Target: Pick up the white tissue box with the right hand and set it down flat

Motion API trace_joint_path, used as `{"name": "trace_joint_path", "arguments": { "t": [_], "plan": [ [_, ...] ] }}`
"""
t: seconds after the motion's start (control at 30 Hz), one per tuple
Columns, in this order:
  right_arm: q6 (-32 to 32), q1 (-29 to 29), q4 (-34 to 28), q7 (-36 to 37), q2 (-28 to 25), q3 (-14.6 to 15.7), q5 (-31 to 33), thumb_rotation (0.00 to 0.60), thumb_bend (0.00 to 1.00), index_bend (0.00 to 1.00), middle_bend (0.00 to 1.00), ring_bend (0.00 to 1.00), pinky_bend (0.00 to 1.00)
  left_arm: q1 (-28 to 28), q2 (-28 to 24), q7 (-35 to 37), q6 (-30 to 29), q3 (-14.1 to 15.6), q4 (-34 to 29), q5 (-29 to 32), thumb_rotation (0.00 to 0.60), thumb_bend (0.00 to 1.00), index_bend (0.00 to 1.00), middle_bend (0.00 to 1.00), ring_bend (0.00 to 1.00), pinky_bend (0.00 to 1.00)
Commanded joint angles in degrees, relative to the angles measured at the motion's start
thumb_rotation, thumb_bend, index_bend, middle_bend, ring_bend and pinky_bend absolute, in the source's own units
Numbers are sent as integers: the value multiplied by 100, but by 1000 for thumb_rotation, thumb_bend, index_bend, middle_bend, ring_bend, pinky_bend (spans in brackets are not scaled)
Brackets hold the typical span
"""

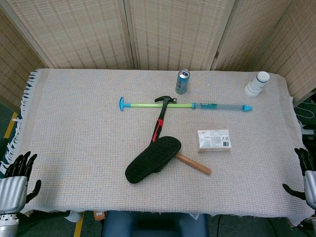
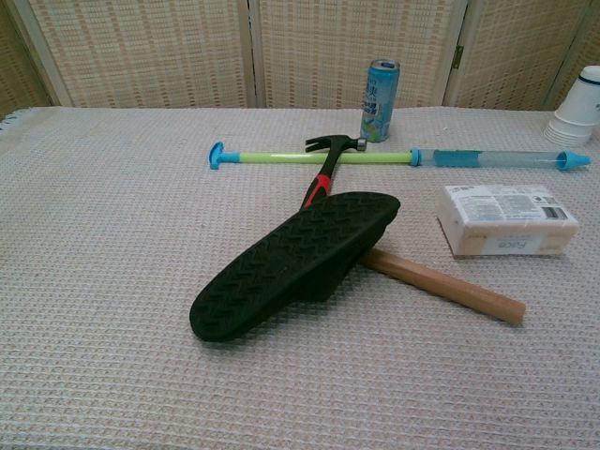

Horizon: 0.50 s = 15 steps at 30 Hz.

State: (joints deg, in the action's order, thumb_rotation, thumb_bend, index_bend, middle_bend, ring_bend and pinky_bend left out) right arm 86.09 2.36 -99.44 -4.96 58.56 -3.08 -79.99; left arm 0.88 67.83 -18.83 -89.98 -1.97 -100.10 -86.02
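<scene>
The white tissue box (image 1: 214, 140) (image 2: 507, 218) lies flat on the cloth-covered table, right of centre, its printed label facing up. My right hand (image 1: 305, 174) hangs at the table's right edge, fingers apart and holding nothing, well to the right of the box. At the front left corner my left hand (image 1: 17, 178) is also off the table edge, fingers spread and empty. Neither hand shows in the chest view.
A black slipper (image 1: 153, 159) (image 2: 295, 262) lies sole up across a hammer (image 1: 163, 112) and another tool whose wooden handle (image 2: 442, 285) pokes out toward the box. Behind them lie a green and blue rod (image 1: 185, 105), a can (image 1: 182, 81) and stacked paper cups (image 1: 257, 84).
</scene>
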Motion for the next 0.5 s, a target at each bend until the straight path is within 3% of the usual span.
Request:
{"name": "trace_joint_path", "arguments": {
  "t": [0.03, 0.33, 0.5],
  "plan": [
    [3, 2, 2, -1, 0, 2, -4, 600, 86, 1, 44, 10, 0, -4, 0, 2, -6, 1, 0, 0, 600, 398, 71, 0, 0, 169],
    [-3, -34, 42, -54, 18, -27, -13, 600, 85, 0, 44, 10, 0, -8, -13, 26, -21, 4, -39, -24, 600, 398, 72, 0, 0, 168],
    [-594, -523, -3, -298, -44, -292, 211, 600, 86, 0, 44, 10, 0, -9, -36, 65, 15, 25, -56, -13, 600, 398, 71, 0, 0, 168]
  ]
}}
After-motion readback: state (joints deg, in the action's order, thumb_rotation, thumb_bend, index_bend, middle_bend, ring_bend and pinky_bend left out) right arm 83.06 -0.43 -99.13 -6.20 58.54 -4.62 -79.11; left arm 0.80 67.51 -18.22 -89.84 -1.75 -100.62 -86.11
